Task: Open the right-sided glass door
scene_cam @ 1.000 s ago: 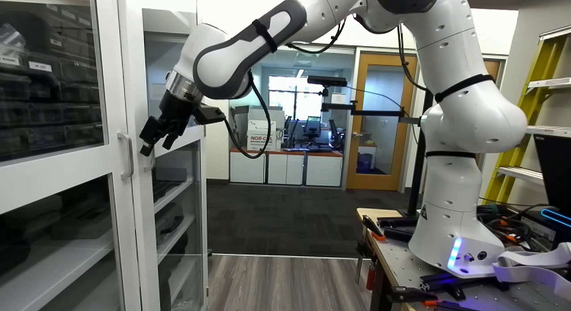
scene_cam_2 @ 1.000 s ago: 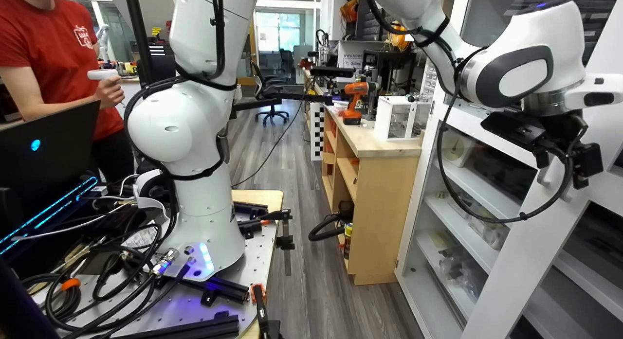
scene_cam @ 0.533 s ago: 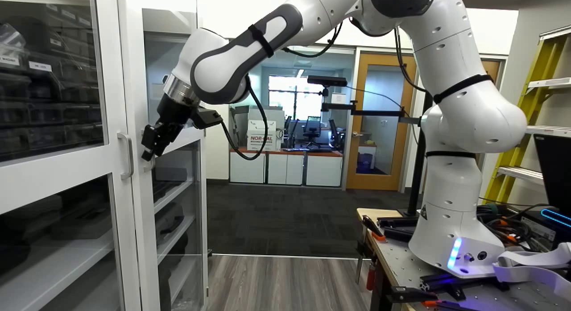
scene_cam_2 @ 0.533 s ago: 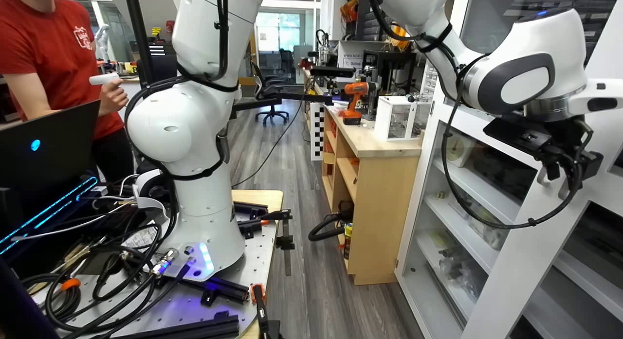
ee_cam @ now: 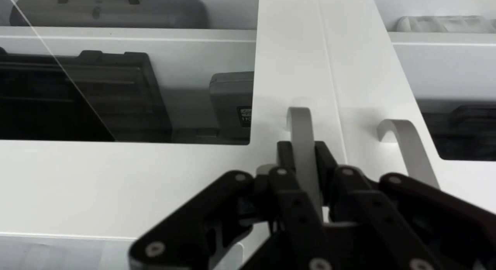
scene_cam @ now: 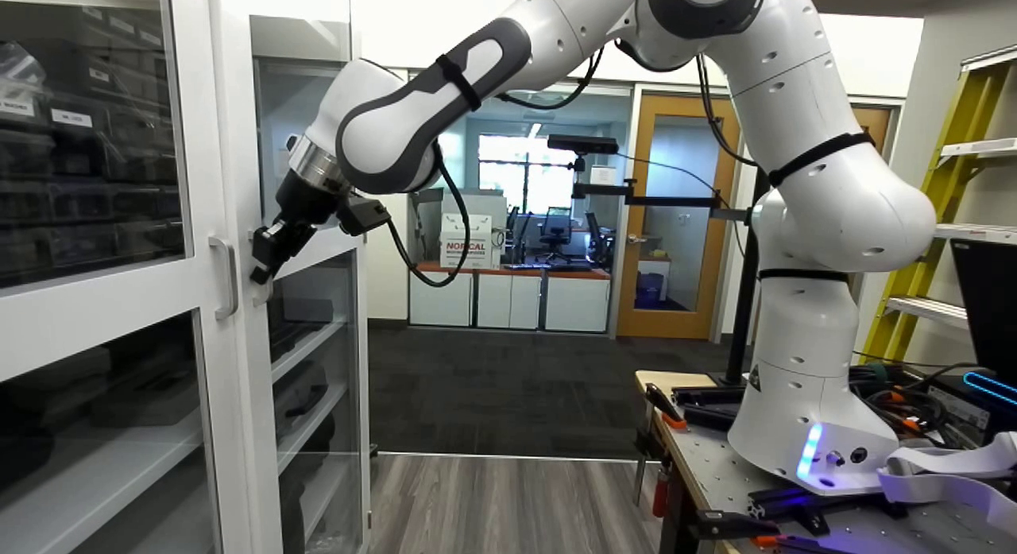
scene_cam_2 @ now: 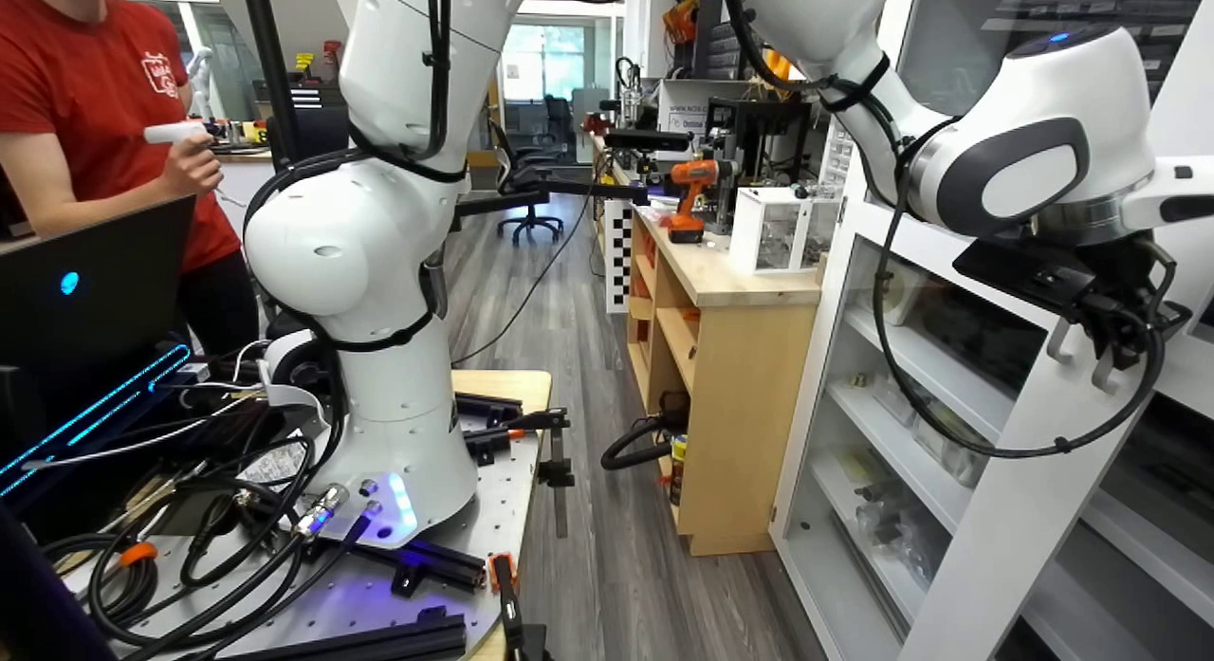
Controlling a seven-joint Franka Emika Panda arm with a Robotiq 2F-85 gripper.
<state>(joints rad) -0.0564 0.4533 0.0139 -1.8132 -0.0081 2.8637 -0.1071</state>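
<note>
Grey handle (ee_cam: 302, 122) between its fingers (ee_cam: 285, 155), the gripper (ee_cam: 304, 155) is pinching it from both sides, presumably for pulling the door (ee_cam: 116, 181) open. It is leaving the left handle (ee_cam: 411, 150) free, likely because only the right door is being asked for; the wrist view, seemingly standing upside down, is swapping the sides. The right door is standing beside the left door (scene_cam: 95, 315), looking closed or nearly so. Its glass face is pointing toward the robot (scene_cam: 783, 85); its long axis, like the handle's, is running upright.
</note>
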